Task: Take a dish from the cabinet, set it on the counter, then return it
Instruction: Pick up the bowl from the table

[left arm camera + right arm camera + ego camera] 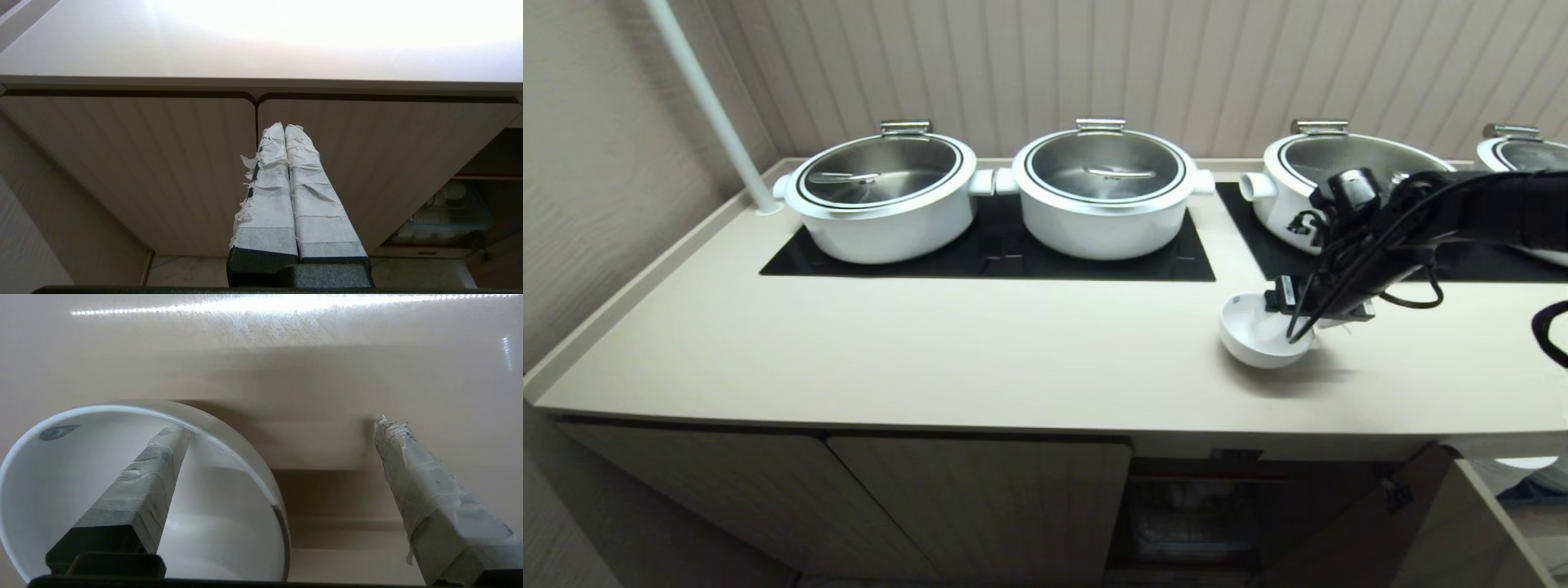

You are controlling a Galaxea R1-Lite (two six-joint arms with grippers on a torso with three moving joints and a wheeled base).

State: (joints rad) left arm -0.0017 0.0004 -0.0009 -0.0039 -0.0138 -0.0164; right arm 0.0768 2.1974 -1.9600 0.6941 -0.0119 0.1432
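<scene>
The small white round ceramic bowl (1262, 331) rests on the smooth beige countertop (931, 343), right of centre — the right gripper (282, 428) spread wide astride its rim. Glazed, slippery, breakable — best pinched at the rim.

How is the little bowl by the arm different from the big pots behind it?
The dish is small, open and empty; the pots are large and carry glass lids. The dish sits on the bare counter; the pots stand on the black cooktop panels. Both are white and round.
</scene>
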